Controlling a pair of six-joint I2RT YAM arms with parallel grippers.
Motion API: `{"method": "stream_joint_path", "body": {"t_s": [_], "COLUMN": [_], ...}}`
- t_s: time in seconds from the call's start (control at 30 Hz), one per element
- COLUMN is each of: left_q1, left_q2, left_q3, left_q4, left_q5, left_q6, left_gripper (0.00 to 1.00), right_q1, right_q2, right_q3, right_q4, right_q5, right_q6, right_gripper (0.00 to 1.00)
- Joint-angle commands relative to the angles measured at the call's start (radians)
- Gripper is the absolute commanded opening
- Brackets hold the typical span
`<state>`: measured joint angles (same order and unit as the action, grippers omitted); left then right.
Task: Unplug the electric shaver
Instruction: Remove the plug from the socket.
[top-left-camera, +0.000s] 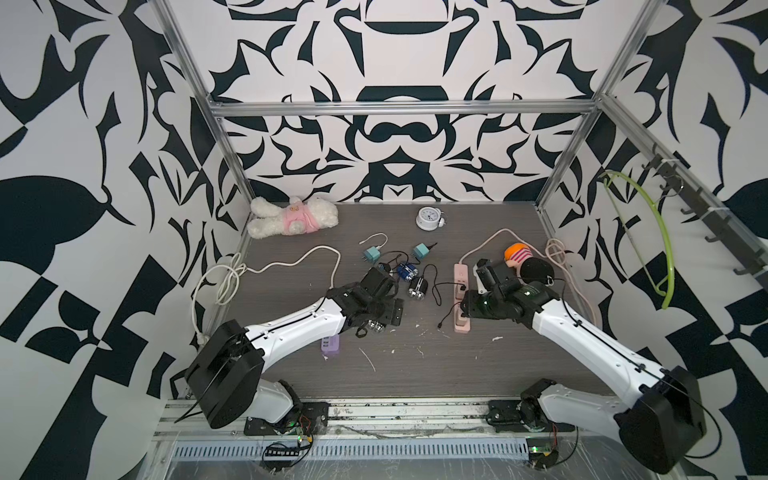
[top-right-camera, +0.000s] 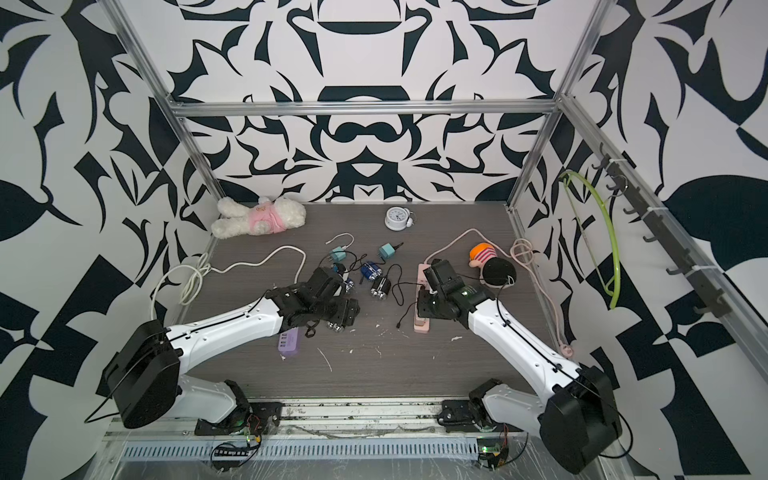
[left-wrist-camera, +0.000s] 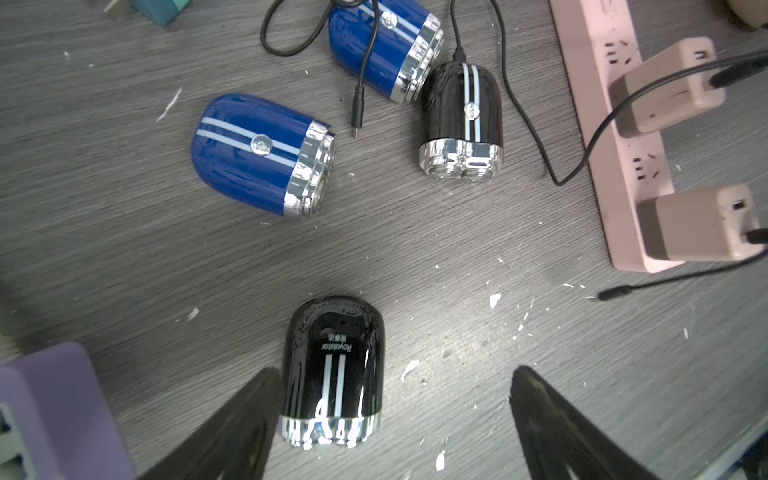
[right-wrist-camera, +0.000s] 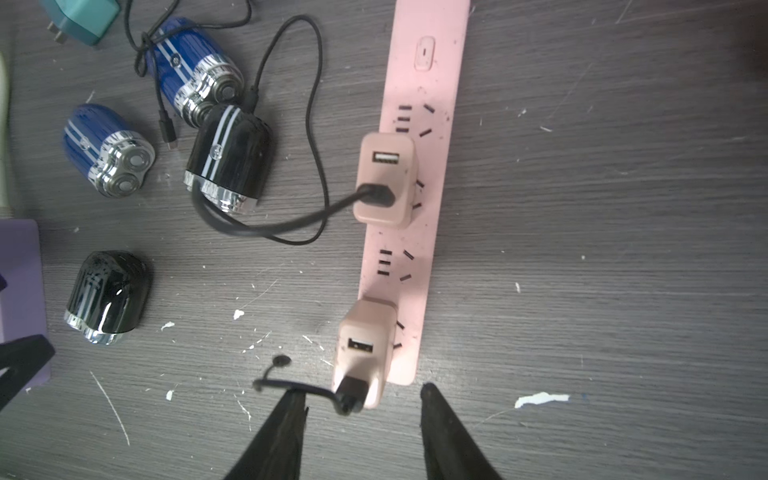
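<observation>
On the grey wood-grain tabletop (top-left-camera: 415, 374), open toward the arms, lies one long pink plastic power strip (right-wrist-camera: 419, 83). On its left-arm side: four capsule-shaped electric shavers. The left gripper (left-wrist-camera: 395, 374), jaws wide, has the loose black shaver (left-wrist-camera: 332, 365) ungripped between them. The cabled black shaver (left-wrist-camera: 461, 108) joins the strip's middle pink adapter (right-wrist-camera: 384, 183), one blue shaver (left-wrist-camera: 399, 50) touching it, another blue shaver (left-wrist-camera: 257, 153) apart. The right gripper (right-wrist-camera: 361, 392), jaws apart, straddles the strip's end adapter (right-wrist-camera: 365, 332).

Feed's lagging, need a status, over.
Left gripper open; right gripper open, straddling end adapter. Near black shaver uncabled; far black shaver cable in. Nothing blocking.
</observation>
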<state>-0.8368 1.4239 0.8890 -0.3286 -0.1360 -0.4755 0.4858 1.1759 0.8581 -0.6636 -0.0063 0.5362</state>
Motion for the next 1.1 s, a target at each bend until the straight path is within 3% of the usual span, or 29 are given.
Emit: {"method": "stream_joint_path", "body": {"t_s": [0.0,0.43,0.73,1.07], "left_q1": [0.004,0.004,0.004,0.004], "left_q2": [-0.023,-0.006,-0.028,-0.003], "left_q3": [-0.029,-0.043,-0.048,-0.041], "left_q4": [0.017,0.039,0.04,0.085], "left_q5": [0.012,0.022,0.022,0.054], "left_q6": [-0.003,-0.003,-0.003,-0.017], "left_gripper": [0.9,0.9,0.91,0.91], "right_q1": [0.012,0.126,0.137,0.138], "right_q2": [0.036,0.106,0.155,0.2], "right_q3": [0.035,0.022,0.018,0.008], "right_q4": [0.007,-0.01,-0.016,0.044], "right_q5": [0.014,0.132,0.236,0.162], "right_q6": [-0.019,0.023,0.025,0.031], "right_gripper": [0.46,0.48,0.48,0.46]}}
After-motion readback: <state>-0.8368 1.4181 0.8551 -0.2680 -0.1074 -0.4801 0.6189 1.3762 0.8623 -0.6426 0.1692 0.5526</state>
